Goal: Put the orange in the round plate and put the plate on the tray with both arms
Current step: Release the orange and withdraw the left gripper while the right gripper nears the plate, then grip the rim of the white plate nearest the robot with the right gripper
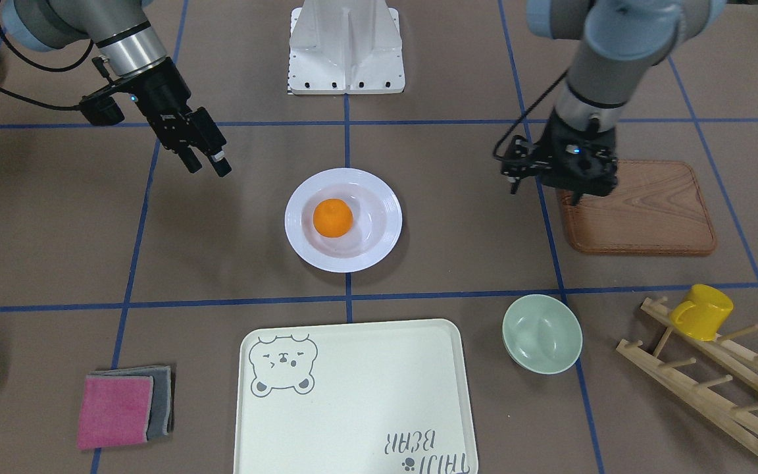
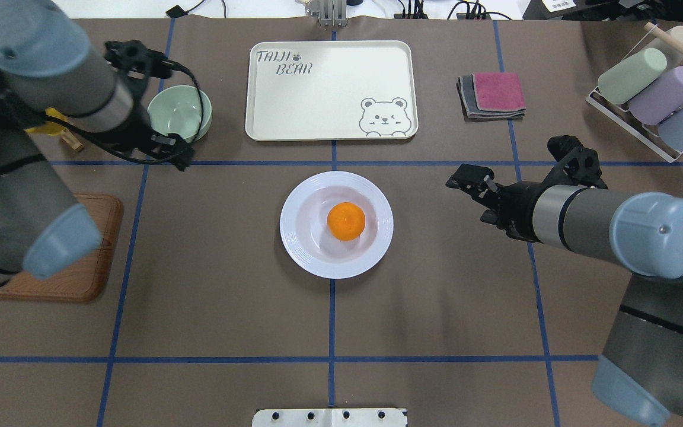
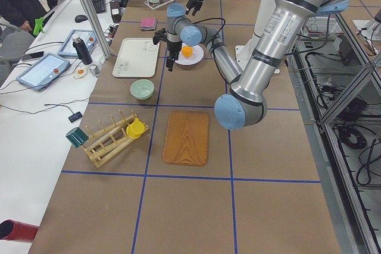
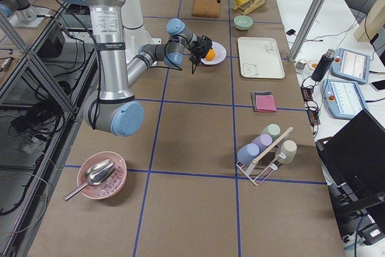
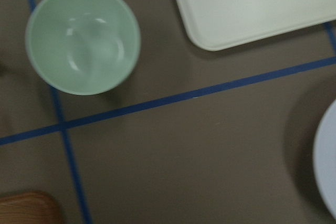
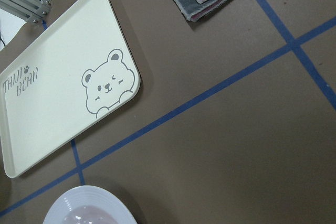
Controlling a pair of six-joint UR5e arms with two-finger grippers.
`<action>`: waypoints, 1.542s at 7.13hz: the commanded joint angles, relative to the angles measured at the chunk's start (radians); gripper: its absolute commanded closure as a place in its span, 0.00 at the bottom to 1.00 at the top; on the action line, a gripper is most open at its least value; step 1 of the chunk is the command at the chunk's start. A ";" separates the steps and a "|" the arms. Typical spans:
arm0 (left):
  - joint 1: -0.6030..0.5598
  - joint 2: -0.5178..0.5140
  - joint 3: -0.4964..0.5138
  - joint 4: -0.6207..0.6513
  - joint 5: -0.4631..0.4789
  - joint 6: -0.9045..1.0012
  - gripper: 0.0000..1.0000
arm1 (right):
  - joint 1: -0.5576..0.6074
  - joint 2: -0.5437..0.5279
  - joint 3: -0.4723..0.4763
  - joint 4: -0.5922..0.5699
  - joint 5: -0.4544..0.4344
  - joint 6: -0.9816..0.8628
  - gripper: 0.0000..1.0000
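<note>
The orange (image 1: 333,218) (image 2: 346,221) lies inside the white round plate (image 1: 389,204) (image 2: 294,237) at the table's middle. The cream tray (image 1: 366,395) (image 2: 318,101) with the bear drawing lies flat on the far side of the plate, apart from it. My right gripper (image 1: 206,166) (image 2: 463,181) hovers beside the plate on the robot's right, open and holding nothing. My left gripper (image 1: 573,194) (image 2: 178,157) points down between the pale-green bowl and the wooden board, its open fingertips showing below its body. Both wrist views show only an edge of the plate (image 5: 328,171) (image 6: 89,208).
A pale-green bowl (image 1: 542,332) stands beside the tray. A brown wooden board (image 1: 649,210) lies under the left arm. Beyond it a wooden rack holds a yellow mug (image 1: 701,311). Folded pink and grey cloths (image 1: 122,408) lie on the tray's other side, near a cup rack (image 2: 656,95).
</note>
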 commanded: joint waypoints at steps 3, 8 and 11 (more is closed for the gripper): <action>-0.534 0.282 0.201 -0.015 -0.145 0.768 0.01 | -0.203 0.002 -0.106 0.258 -0.323 0.211 0.01; -0.644 0.331 0.267 -0.016 -0.201 0.809 0.01 | -0.263 0.126 -0.342 0.293 -0.365 0.314 0.09; -0.644 0.349 0.265 -0.017 -0.228 0.810 0.01 | -0.265 0.203 -0.393 0.233 -0.367 0.322 0.17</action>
